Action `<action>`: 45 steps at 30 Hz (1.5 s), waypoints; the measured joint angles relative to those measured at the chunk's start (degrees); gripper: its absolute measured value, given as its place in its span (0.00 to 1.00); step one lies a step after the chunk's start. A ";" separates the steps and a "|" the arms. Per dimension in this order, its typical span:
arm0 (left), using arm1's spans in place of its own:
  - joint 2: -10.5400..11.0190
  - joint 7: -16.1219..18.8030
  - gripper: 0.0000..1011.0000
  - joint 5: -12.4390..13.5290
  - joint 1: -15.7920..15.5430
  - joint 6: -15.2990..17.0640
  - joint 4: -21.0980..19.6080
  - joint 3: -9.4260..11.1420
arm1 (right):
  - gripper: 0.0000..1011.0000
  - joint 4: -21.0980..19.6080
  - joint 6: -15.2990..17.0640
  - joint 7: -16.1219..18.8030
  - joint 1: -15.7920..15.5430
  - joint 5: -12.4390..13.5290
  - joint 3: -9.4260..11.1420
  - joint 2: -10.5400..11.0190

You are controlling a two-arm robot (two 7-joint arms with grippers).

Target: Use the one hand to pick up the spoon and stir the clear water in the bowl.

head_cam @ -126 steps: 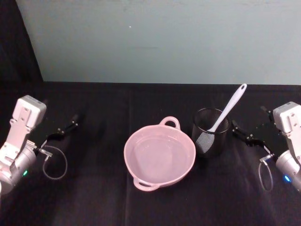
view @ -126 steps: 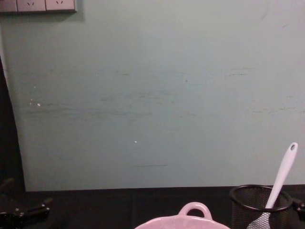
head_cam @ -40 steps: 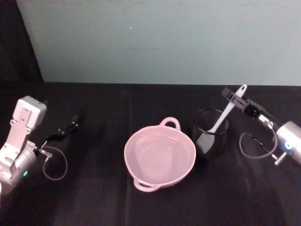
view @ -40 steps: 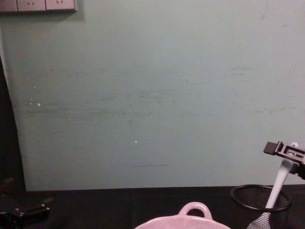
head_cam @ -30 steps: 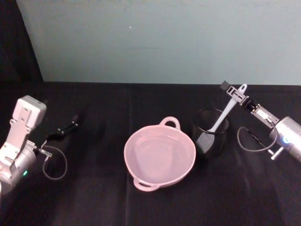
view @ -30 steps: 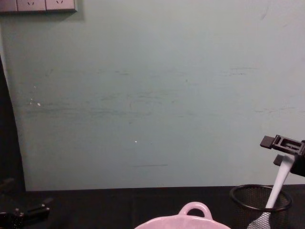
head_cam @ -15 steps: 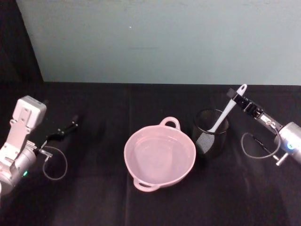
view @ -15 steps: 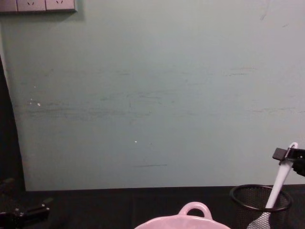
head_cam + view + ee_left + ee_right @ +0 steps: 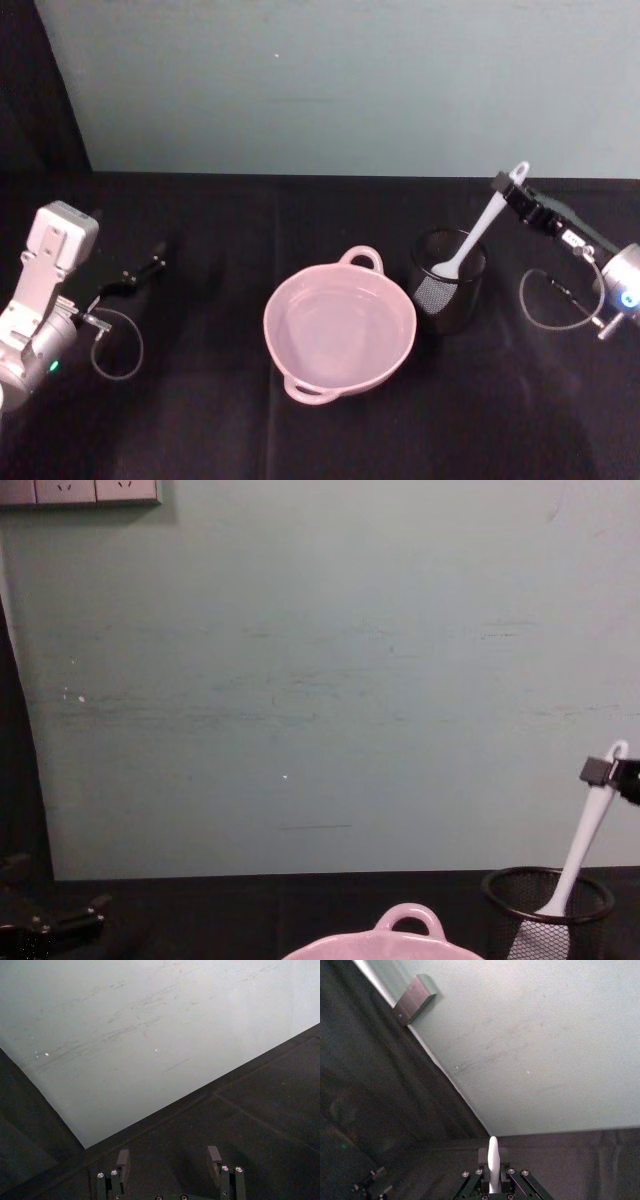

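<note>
The white spoon (image 9: 480,222) stands slanted with its blade inside the black wire-mesh cup (image 9: 452,300). My right gripper (image 9: 507,190) is shut on the upper end of its handle, just below the oval hole. From the chest, the right gripper (image 9: 600,770) grips the spoon (image 9: 578,848) above the cup (image 9: 545,938). The right wrist view has the spoon's handle tip (image 9: 493,1157) sticking up between the closed jaws. The pale pink bowl (image 9: 272,312) with clear water sits left of the cup. My left gripper (image 9: 148,268) is parked open at the far left.
A pale green wall (image 9: 330,80) closes off the table's far edge. The bowl's looped handle (image 9: 408,918) shows low in the chest view, close beside the cup. Black cloth covers the table (image 9: 200,400), bare between the bowl and the left arm.
My right gripper has closed on the spoon's handle and risen; the spoon's blade sits higher in the mesh cup than half a second ago. The left arm has not moved.
</note>
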 joint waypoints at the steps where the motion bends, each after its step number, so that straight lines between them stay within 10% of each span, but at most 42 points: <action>1: 0.00 0.00 0.99 0.00 0.00 0.00 0.00 0.00 | 0.11 0.00 0.00 0.00 0.00 0.00 0.00 0.00; 23: 0.00 0.00 0.99 0.00 0.00 0.00 0.00 0.00 | 0.11 -18.74 -1.21 -3.68 3.52 -20.92 -4.16 8.54; 45: 0.00 0.00 0.99 0.00 0.00 0.00 0.00 0.00 | 0.11 -19.40 -0.72 -3.32 3.68 -22.08 -4.16 8.51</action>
